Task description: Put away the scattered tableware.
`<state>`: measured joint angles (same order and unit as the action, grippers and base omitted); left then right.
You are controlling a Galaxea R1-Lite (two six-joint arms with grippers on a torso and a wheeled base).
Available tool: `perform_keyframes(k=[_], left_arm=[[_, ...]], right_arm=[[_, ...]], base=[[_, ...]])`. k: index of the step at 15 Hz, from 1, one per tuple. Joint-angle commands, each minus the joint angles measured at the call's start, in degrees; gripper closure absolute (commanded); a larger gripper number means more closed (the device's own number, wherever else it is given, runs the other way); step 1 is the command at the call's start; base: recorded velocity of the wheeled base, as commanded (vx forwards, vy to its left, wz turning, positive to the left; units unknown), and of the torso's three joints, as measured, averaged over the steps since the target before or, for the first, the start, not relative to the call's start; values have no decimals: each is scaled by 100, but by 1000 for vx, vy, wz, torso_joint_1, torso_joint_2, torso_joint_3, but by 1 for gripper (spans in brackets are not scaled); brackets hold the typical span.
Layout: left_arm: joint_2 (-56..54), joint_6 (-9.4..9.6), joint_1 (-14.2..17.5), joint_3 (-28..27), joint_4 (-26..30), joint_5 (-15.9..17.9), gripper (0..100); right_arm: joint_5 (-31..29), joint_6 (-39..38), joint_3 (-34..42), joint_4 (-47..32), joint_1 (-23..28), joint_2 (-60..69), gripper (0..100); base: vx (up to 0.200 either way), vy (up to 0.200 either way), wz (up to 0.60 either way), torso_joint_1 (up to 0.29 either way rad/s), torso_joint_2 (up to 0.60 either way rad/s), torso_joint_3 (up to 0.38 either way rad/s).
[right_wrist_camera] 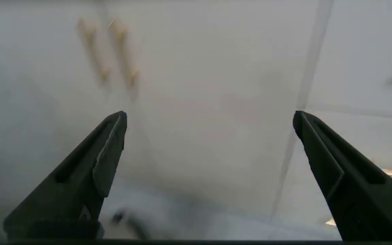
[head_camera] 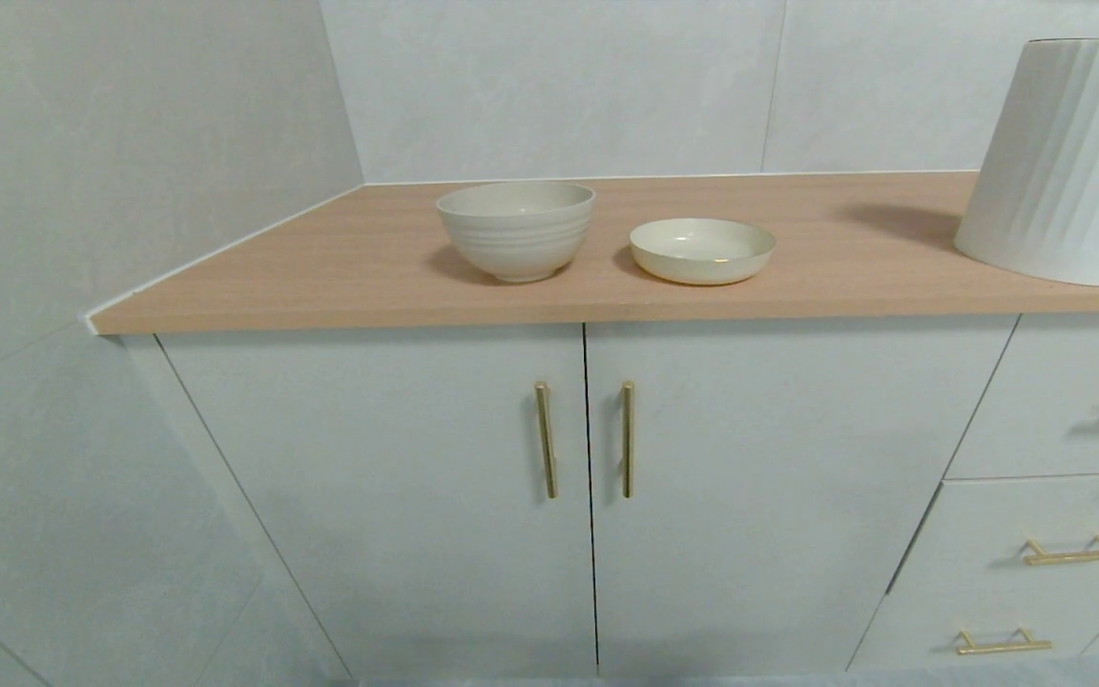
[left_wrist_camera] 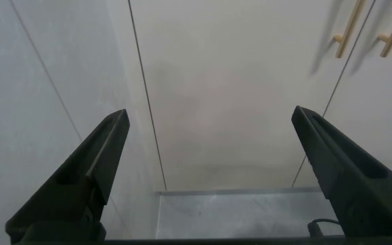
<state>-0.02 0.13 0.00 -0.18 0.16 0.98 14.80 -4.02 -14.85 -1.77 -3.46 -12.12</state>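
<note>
Closed cabinet doors under bowl, dish

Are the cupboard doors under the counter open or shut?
Shut: both doors sit flush, edges meeting between the handles.

The left gripper and the right gripper each hold their jaws spread wide apart, empty.

A kitchen — wooden counter, tiled walls, cabinet doors.
</note>
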Motion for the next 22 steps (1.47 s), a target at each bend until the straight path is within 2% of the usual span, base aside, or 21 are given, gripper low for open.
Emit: perform_keyframes(k=[1,3,6,11,16,18,21,22], left_arm=[[2,4,0,1,2,-1,0],[2,-5,0,1,2,-1,0],[2,-5,0,1,2,-1,0],[2,-5,0,1,2,-1,0],[2,-5,0,1,2,-1,0],[2,4,0,1,2,-1,0],[2,4,0,1,2,-1,0],[2,-5,0,1,2,-1,0]], right_arm=[[577,130,-449,-52,-515,-2418,0],[709,-37,-976,212,-1666,-4141,0],[700,-354,-1460,1337,-2361,-5573,0],[717,-424,-2725,1530,-2844,-7437,0],[709,-485,-3745,1557,-3143,-8456,0],[700,-494,-3903,1917,-3205,-8992,0],[673,-863,-3877,3446,-3222,-9757,0],[673,-1013,-3859,3710,-3222,-9871,0]], base=[[0,0,0,0,0,0],[0,0,0,0,0,0],[0,0,0,0,0,0],[0,0,0,0,0,0],[0,0,0,0,0,0],[0,0,0,0,0,0],[0,0,0,0,0,0],[0,0,0,0,0,0]])
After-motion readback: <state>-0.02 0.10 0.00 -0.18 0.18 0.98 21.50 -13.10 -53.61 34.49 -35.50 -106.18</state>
